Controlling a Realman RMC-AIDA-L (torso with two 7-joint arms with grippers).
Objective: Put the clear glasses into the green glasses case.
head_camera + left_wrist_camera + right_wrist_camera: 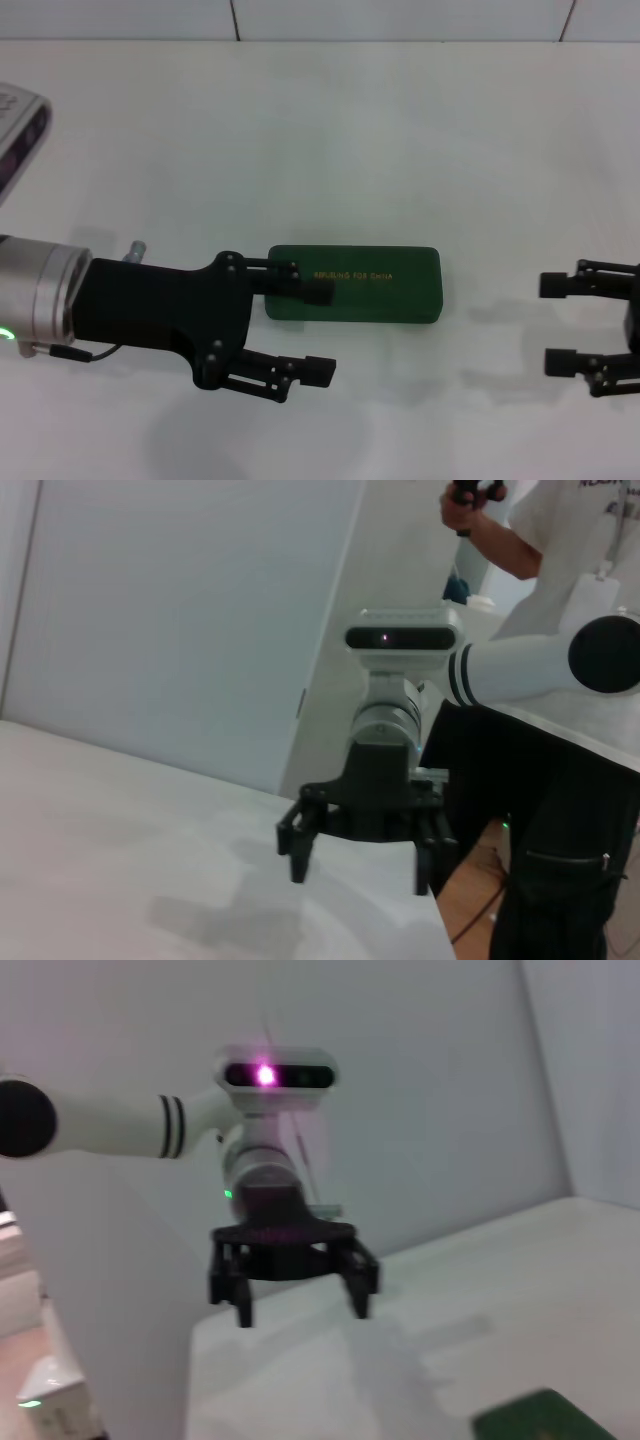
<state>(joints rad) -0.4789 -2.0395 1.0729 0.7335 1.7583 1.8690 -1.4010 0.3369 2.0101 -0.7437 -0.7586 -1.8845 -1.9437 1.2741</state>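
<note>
The green glasses case (353, 284) lies shut on the white table, gold lettering on its lid; one corner of it (540, 1422) shows in the right wrist view. My left gripper (320, 332) is open at the case's left end, its far finger over the lid's left part and its near finger in front of the case. The right wrist view shows this gripper (302, 1310) from the other side. My right gripper (555, 323) hangs open to the right of the case, apart from it, and appears again (360, 870) in the left wrist view. The clear glasses are out of view.
The white table (330, 130) runs back to a tiled wall. A person in a white shirt (570, 600) stands beyond the table's right side. A grey device (18, 135) sits at the far left.
</note>
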